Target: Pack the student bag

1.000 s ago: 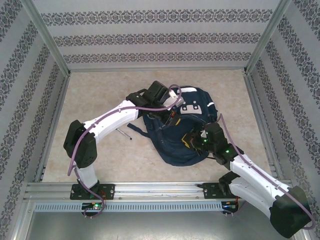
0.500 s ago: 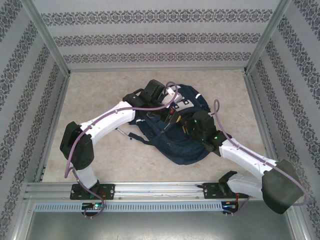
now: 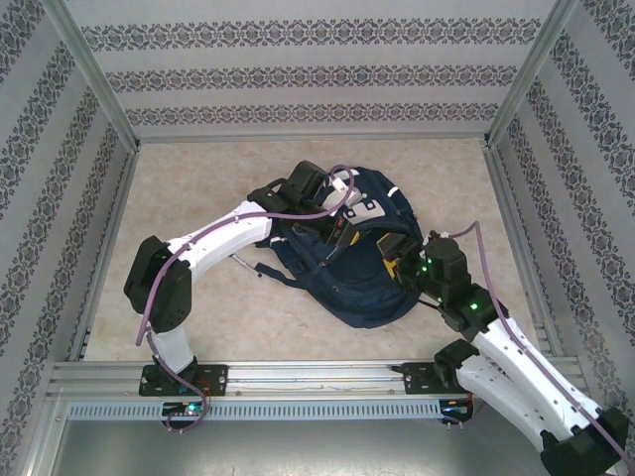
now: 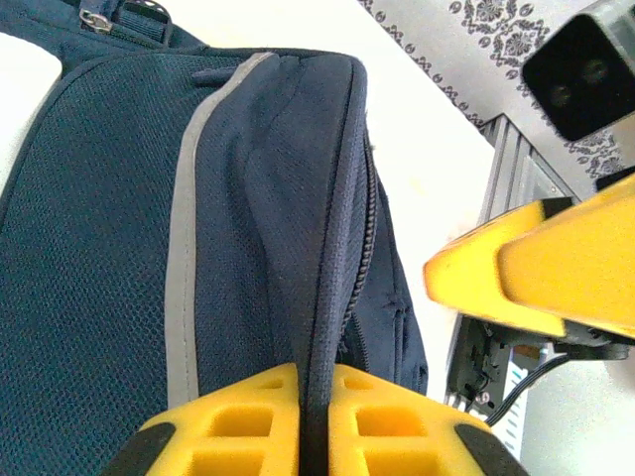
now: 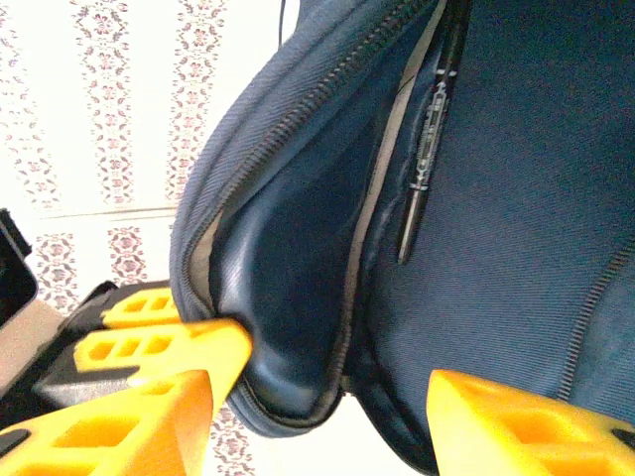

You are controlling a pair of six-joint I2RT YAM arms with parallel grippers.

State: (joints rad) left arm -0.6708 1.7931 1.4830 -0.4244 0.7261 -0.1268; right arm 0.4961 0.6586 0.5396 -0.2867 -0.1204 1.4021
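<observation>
Wallpaper in dark floral stripes (image 3: 298,74) closes three sides of the pale mottled table (image 3: 198,188). In the middle lies the large dark navy fabric student bag (image 3: 357,288). Its long axis runs diagonally from far-left to near-right, and the end with the white reflective patches (image 3: 375,208) points toward the back wall. A thin pale stick-like thing (image 3: 244,264), too small to identify, lies on the table just left of the bag, beside a dark strap (image 3: 273,270). The white left arm (image 3: 223,238) reaches across the bag's far-left part and hides it. The left gripper (image 4: 313,441) has its yellow fingers pressed together on the zip edge of the bag. The right gripper (image 5: 327,397) stands at the bag's right side, fingers well apart, straddling the open rim without clamping it. A slim black pen (image 5: 427,149) lies along the inside of that opening.
</observation>
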